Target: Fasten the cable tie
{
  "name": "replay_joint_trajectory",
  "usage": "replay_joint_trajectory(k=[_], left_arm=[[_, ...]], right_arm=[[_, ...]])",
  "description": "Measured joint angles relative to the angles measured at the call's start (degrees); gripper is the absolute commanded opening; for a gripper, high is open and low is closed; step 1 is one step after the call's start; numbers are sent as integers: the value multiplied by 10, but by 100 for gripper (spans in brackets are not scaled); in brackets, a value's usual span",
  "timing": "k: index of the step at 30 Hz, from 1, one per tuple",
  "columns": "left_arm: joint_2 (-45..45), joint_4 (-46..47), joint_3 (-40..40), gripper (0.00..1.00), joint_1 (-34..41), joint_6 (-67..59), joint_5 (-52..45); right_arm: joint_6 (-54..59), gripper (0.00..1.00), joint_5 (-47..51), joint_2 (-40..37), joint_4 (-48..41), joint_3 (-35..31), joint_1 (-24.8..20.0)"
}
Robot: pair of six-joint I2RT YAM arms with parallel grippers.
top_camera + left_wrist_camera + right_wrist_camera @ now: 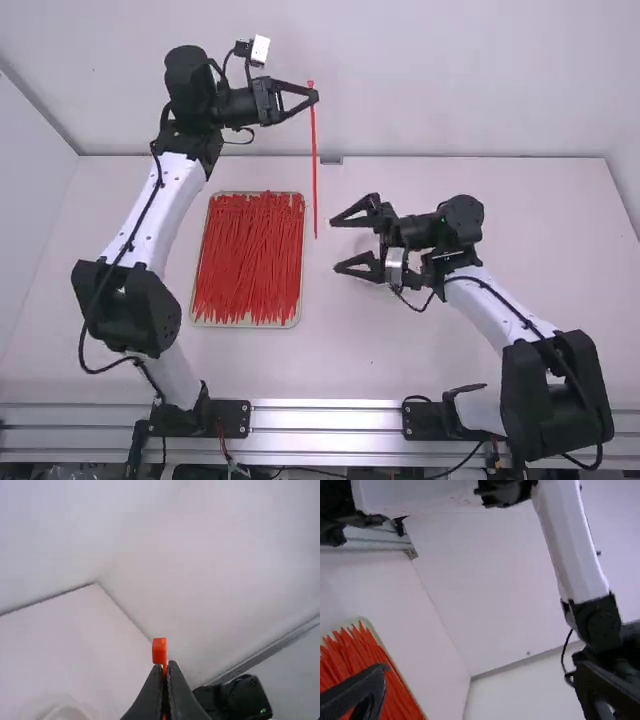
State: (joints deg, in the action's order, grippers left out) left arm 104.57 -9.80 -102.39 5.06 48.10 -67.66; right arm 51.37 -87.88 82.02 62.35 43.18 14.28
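Note:
A single red cable tie (314, 160) hangs straight down, high above the table, its head (159, 651) just past the tips of my left gripper (312, 97), which is shut on it near the top. The tie's loose tail ends above the table beside the tray. My right gripper (343, 240) stands open high over the table, right of the tray, its fingers (355, 690) spread wide and just right of the tie's lower end. A heap of red cable ties (250, 257) fills the tray.
The shallow tray (298, 322) lies left of centre on the white table. White walls close in the back and both sides. The table to the right of the right arm is bare.

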Motion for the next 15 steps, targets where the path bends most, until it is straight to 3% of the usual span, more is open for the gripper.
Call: replay_joint_trajectory(k=[11,15], left_arm=[[28,6,7,2,0,98,-28],[28,50,7,2,0,125,-50]], right_arm=[[162,100,-2,0,0,-35,-26],[206,100,-3,0,1,-37,-23]])
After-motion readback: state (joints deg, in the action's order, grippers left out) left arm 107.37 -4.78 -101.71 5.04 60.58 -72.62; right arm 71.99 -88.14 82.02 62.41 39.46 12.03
